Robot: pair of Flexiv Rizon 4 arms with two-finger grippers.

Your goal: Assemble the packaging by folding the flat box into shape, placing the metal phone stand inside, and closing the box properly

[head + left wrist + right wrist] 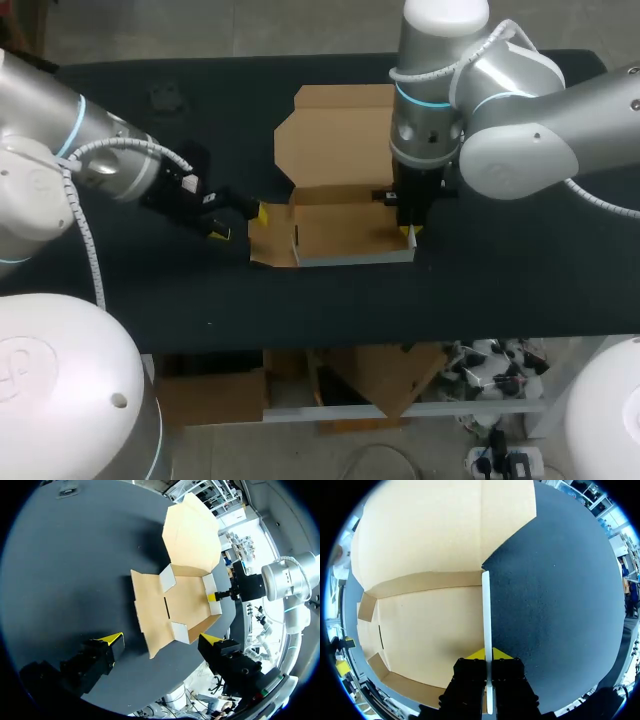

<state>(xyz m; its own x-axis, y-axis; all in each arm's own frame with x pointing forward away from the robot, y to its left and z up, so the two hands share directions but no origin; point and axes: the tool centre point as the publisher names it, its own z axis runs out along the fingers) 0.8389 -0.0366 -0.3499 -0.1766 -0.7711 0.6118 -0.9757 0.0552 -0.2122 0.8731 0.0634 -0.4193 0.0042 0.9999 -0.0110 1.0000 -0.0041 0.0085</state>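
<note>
The box (340,225) is sitting half-formed at the centre of the table (520,280), its lid (335,135) lying open toward 12 o'clock. The right gripper (409,232) is pinching the 3 o'clock wall (486,630) upright, likely to set that fold. At 9 o'clock the left gripper (240,222) is hovering with fingers spread, facing a flap (262,245) lying flat. A dim object (165,95), possibly the stand, is lying well apart toward 10 o'clock.

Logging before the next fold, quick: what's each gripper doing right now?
Left gripper: open, holding nothing.
Right gripper: shut on the upright side wall of the brown cardboard box.
</note>
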